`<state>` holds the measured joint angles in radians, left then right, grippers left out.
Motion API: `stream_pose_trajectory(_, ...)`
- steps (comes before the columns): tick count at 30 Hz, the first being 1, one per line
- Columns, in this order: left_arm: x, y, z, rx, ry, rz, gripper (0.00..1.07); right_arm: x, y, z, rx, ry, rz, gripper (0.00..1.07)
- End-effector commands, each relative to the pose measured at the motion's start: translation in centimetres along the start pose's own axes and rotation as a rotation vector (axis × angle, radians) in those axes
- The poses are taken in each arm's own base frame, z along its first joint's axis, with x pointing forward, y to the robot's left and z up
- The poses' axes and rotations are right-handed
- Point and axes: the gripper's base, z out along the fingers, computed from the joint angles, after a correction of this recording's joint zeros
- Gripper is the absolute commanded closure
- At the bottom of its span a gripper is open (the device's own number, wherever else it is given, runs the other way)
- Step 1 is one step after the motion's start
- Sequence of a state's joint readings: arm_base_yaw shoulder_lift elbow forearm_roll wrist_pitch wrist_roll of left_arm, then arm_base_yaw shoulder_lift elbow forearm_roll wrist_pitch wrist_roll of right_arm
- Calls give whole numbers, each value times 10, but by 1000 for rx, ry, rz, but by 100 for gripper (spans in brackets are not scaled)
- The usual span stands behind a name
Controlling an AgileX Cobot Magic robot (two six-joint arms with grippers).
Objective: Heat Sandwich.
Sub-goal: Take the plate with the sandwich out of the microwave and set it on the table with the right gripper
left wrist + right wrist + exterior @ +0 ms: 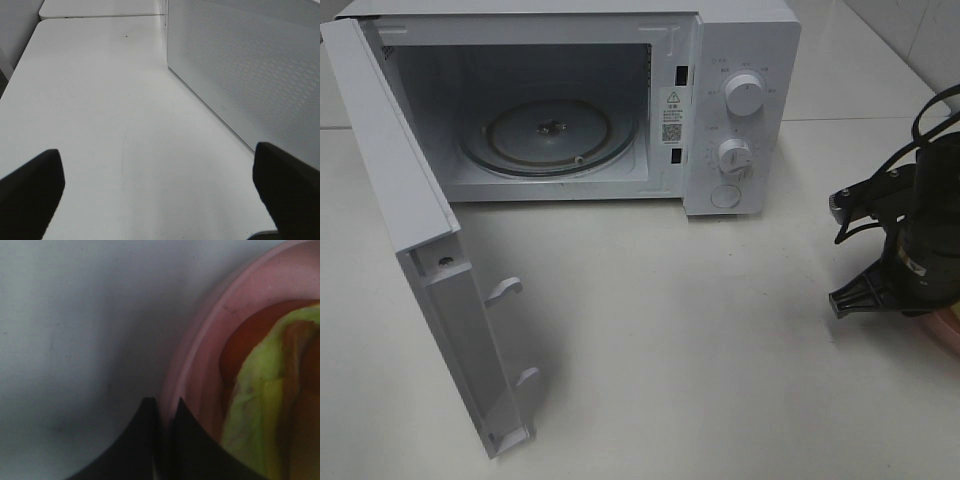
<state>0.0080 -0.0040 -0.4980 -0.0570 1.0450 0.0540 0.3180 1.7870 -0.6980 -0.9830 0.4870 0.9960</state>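
Sandwich (pixel 260 405): lies on pink plate (pixel 200 355), table's (pixel 670 350) right edge. R gripper (pixel 167 412): jaws clenched on plate rim. L gripper (pixel 160 185): jaws spread wide, empty, beside microwave (pixel 570 100) w/ door (pixel 410 230) open.

You've got the white microwave (pixel 620 100) standing at the back of the white table (pixel 700 360), its door (pixel 410 240) swung wide open to the left. Inside, the round glass turntable (pixel 550 135) lies flat on the floor of the cavity. Two knobs (pixel 745 95) sit one above the other on the panel. Over at the right edge, a pink plate (pixel 200 355) rests on the tabletop
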Motion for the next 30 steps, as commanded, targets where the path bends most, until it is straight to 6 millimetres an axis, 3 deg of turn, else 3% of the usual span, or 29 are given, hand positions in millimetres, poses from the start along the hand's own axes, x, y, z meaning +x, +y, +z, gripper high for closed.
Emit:
stream_pose_trajectory(1,1,0,-2,-5,-25,0,10,-2,-1,5,24,-6,10,106)
stream_pose_trajectory(19,1,0,-2,-5,-25,0,10,-2,0,5,8,-6,35,93)
stream_pose_trajectory(23,1,0,-2,-5,-25,0,10,-3,-1,0,1,-15,55,82)
stream_pose_trajectory(25,1,0,-2,-5,-25,0,10,-4,-3,-5,-9,-26,82,70)
stream_pose_trajectory(26,1,0,-2,-5,-25,0,10,-4,-3,-5,-9,-26,82,70)
stream_pose_trajectory(30,1,0,-2,-5,-25,0,10,-3,-5,-15,-38,-24,96,48)
